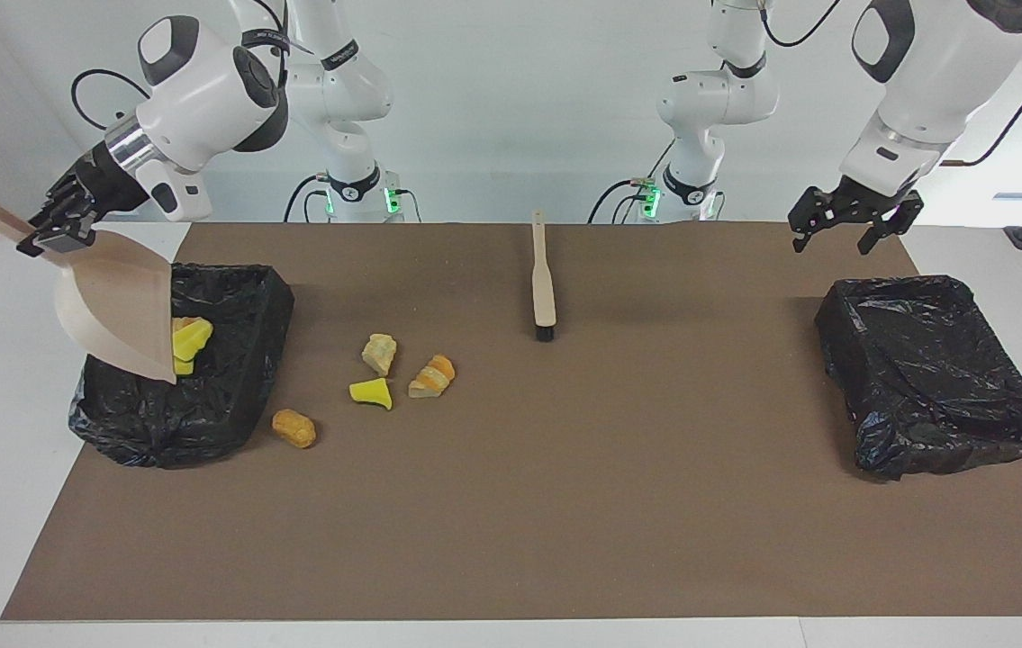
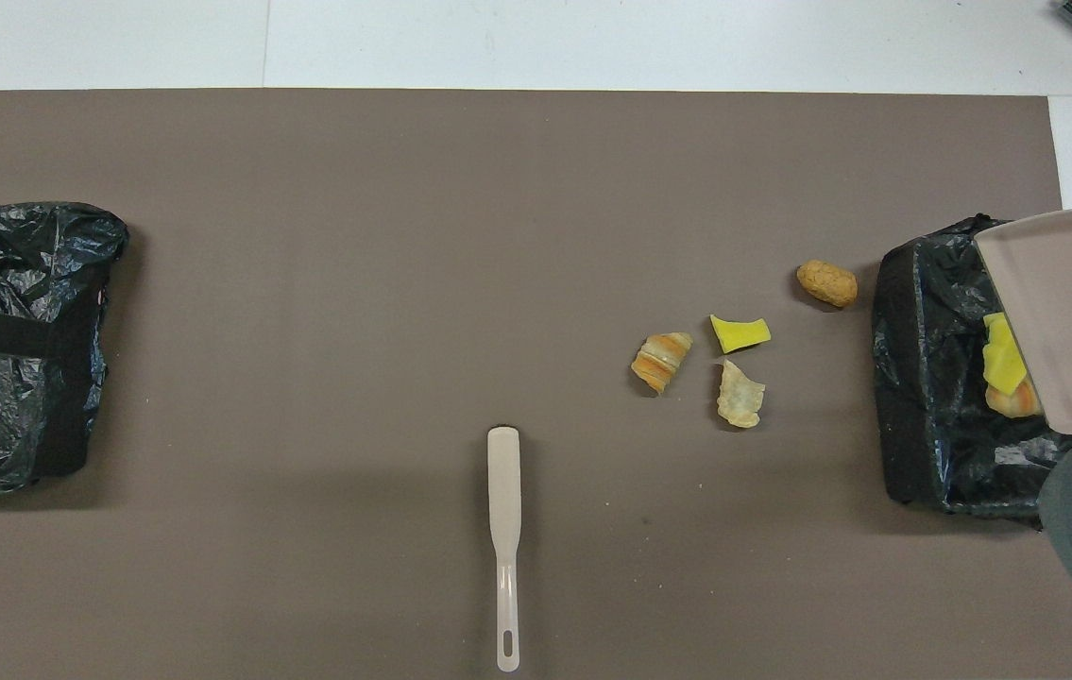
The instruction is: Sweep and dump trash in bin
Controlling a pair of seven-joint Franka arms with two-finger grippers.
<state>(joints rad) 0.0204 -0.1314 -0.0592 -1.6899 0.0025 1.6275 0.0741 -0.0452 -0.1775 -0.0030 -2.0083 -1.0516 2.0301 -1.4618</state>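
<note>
Four trash chunks (image 1: 371,382) dot brown mat (image 1: 565,504); white walls.

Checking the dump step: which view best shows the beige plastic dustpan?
The facing view: the beige plastic dustpan shows whole, handle in the right gripper, tilted over the black bag-lined bin. The overhead view shows only its pan, cut off by the arm.

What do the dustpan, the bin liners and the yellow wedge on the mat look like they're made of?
Dustpan: smooth matte beige, probably plastic. Bin liners: thin glossy black plastic film, crinkled with highlights. Yellow wedge: likely sponge foam, dull and soft-edged.
</note>
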